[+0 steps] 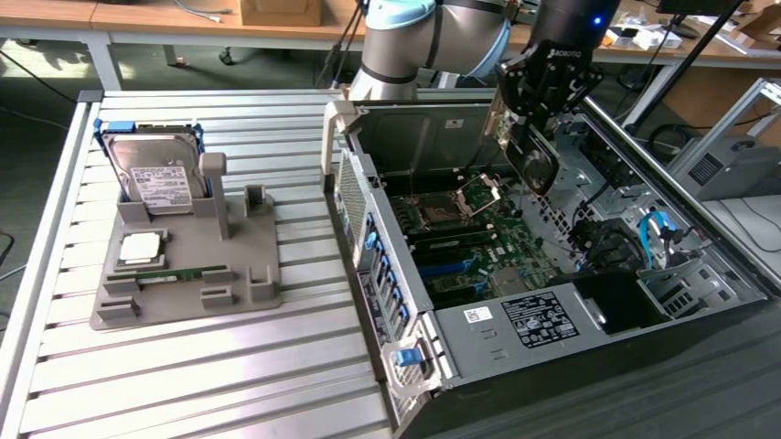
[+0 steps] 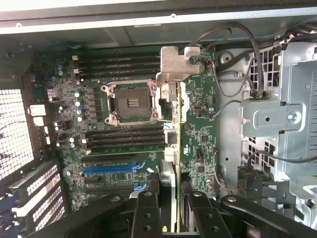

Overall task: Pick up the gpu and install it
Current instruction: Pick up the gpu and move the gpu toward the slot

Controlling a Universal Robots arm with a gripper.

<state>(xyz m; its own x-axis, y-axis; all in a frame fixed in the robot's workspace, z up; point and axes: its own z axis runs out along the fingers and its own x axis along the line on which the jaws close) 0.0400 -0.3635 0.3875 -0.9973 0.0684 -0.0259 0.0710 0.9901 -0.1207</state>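
My gripper (image 1: 539, 128) hangs over the open computer case (image 1: 390, 302), shut on the gpu (image 1: 540, 163). The gpu is a dark card with a round fan, held on edge above the motherboard (image 1: 470, 238). In the wrist view the gpu (image 2: 171, 148) shows edge-on between the two black fingers (image 2: 146, 213) of my gripper (image 2: 173, 210). Its metal end bracket (image 2: 177, 62) points away from the camera. Below the card lie the motherboard (image 2: 198, 134), the empty processor socket (image 2: 130, 102) and a blue expansion slot (image 2: 110, 167). The card is still clear of the board.
On the exterior view's left, a grey fixture (image 1: 183, 293) on the slatted table holds a silver hard drive (image 1: 156, 174), a processor chip (image 1: 141, 247) and a green memory stick (image 1: 177, 273). Inside the case are a metal drive cage (image 2: 292, 129) and loose cables (image 2: 247, 64).
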